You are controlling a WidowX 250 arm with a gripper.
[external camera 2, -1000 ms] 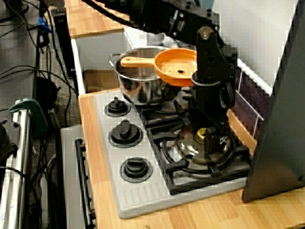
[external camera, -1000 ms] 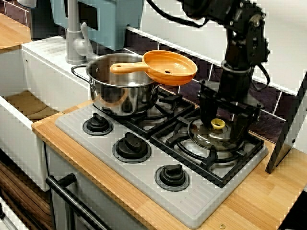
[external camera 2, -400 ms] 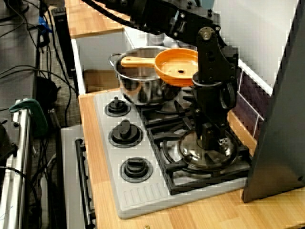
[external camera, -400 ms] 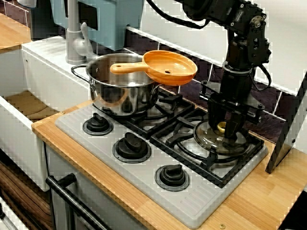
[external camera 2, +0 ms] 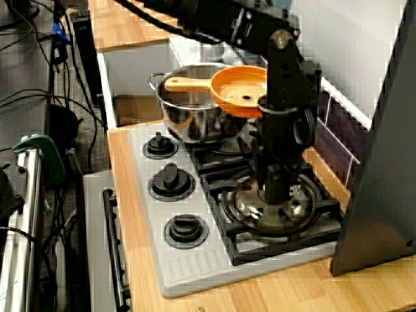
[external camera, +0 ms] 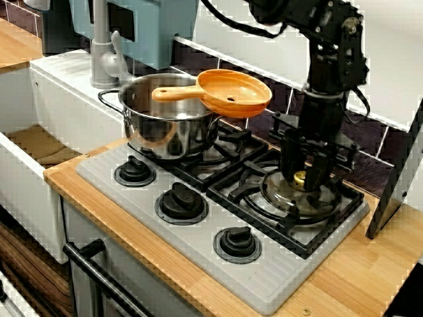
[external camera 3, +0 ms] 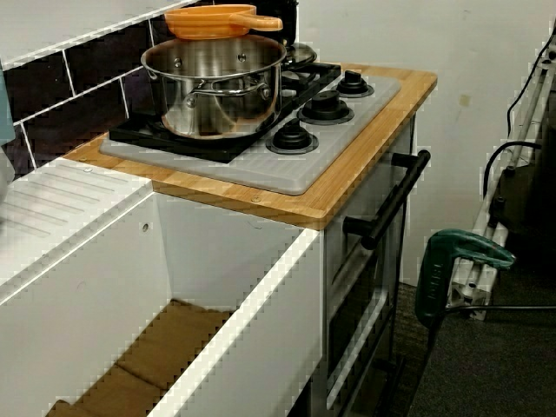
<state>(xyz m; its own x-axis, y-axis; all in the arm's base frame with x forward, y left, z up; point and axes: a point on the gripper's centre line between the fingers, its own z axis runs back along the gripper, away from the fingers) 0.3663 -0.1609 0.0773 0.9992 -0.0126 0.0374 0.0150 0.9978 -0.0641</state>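
Setting: toy kitchen unit with a wooden counter (external camera: 125, 231), a dark-tiled backsplash (external camera 3: 52, 82) and a white wall above it. A grey hob plate (external camera: 264, 284) with black grates is let into the counter.

Item 1. Glass lid (external camera: 281, 191), clear, with a yellow knob (external camera: 299, 177) at its centre. It sits at the grate of the right-hand burner, at the far end of the hob from the sink. Whether it rests on the grate or hangs just clear of it cannot be told.

Item 2. Gripper (external camera: 303, 179), black, on an arm that comes straight down from above. The fingers are drawn in narrow and clasp the yellow knob from either side. In the view from the hob's right end the gripper hides the knob.

Item 3. Steel pot (external camera: 168, 125), two-handled, upright on the left-hand burner, well apart from the lid.

Item 4. Orange pan (external camera: 234, 92), small, with a long handle. It lies across the pot's rim on the side toward the gripper, and its handle reaches back over the pot's mouth.

Item 5. Three black control knobs (external camera: 180, 201), in a row along the hob's front edge.

Item 6. White sink (external camera 3: 252, 321), just beside the counter on the pot's side, with a grey faucet (external camera: 102, 53) behind it.

Item 7. Black oven handle (external camera 3: 387, 208), on the front of the unit below the counter.

Item 8. Green clamp (external camera 3: 452, 261), on a stand off to the side of the unit.
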